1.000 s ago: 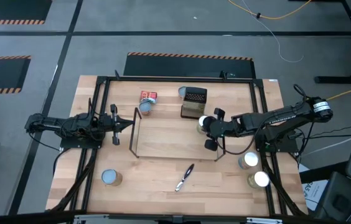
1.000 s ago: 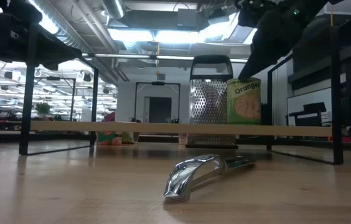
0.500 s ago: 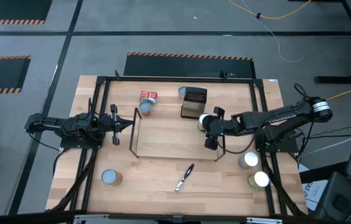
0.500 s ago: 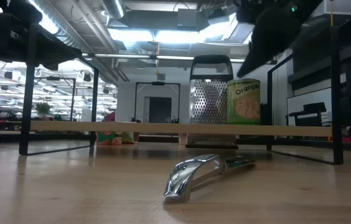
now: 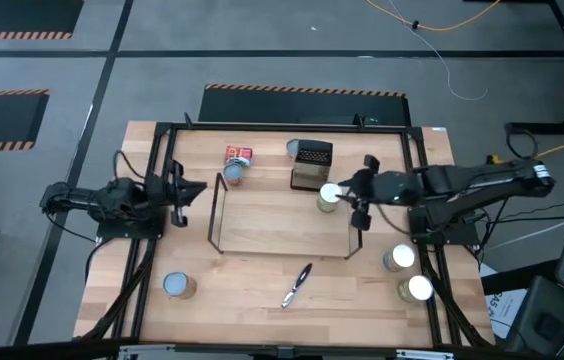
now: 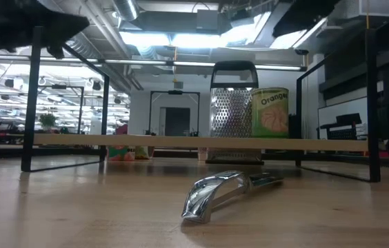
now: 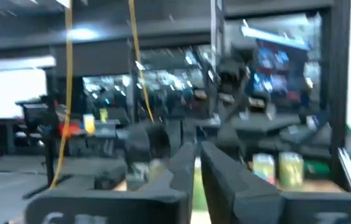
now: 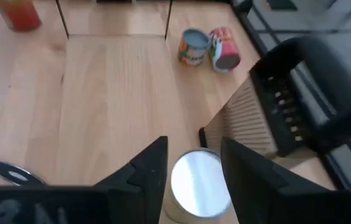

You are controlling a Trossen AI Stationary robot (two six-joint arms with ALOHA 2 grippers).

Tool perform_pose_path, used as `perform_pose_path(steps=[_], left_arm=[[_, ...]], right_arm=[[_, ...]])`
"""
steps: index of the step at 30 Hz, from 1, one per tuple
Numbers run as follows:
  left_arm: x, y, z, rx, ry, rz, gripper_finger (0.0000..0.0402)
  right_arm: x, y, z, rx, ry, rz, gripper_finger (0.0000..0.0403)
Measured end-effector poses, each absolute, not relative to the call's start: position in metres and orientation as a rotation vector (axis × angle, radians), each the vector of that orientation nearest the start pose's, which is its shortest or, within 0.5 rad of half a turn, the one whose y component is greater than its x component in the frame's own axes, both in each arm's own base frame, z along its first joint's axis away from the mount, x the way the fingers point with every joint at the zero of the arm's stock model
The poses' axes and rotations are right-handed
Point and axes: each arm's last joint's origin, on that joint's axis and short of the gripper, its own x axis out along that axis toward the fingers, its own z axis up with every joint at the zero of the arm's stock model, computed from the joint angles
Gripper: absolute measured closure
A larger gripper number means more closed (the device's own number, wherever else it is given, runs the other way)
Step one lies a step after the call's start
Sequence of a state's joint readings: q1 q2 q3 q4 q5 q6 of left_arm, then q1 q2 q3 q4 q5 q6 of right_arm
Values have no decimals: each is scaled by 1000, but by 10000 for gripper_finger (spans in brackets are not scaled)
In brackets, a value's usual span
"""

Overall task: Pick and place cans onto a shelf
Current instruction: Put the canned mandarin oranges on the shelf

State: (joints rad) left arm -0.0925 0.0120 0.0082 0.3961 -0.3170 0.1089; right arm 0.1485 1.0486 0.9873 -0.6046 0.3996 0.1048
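A can (image 5: 328, 195) with a shiny top stands upright on the shelf (image 5: 272, 225), at its far right corner. The low view shows its green "Orange" label (image 6: 270, 111) on the shelf board (image 6: 146, 141). My right gripper (image 5: 352, 196) hangs open above and to the right of this can. In the right wrist view its fingers (image 8: 150, 168) stand on either side of the can top (image 8: 199, 180), clear of it. My left gripper (image 5: 192, 188) waits left of the shelf, fingers together and tilted upward (image 7: 197, 165).
A dark grater (image 5: 312, 165) stands just behind the placed can. Two cans (image 5: 236, 165) lie far left of it, and one (image 5: 293, 148) behind it. More cans stand near left (image 5: 177, 286) and near right (image 5: 399, 258) (image 5: 417, 290). A metal tool (image 5: 297, 285) lies near the front.
My right gripper has risen and drawn back toward the table's right edge, off the can, which stays upright on the shelf. My left gripper has tipped its fingers upward and risen a little.
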Motion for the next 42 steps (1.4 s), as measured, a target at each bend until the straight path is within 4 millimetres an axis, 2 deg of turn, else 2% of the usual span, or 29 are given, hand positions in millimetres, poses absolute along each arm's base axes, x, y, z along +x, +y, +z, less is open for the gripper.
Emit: perform_pose_path(steps=[7,11,16,25,32,38,42], left_arm=[[83,4,215,-34,-516,341,319],[83,6,228,-107,-519,412,315],[91,8,249,-115,-461,511,316],[121,14,291,-74,-293,655,317],[146,26,326,-144,-140,732,317],[169,41,346,-178,-16,747,317],[185,54,352,-224,51,728,317]], right_arm=[[185,4,310,-58,599,-338,251],[175,-4,308,-61,578,-367,251],[168,-13,310,-75,551,-411,251],[167,-29,310,-111,572,-462,251],[167,-33,311,-79,559,-417,251],[167,-33,310,-88,562,-413,251],[167,-33,310,-129,571,-401,251]])
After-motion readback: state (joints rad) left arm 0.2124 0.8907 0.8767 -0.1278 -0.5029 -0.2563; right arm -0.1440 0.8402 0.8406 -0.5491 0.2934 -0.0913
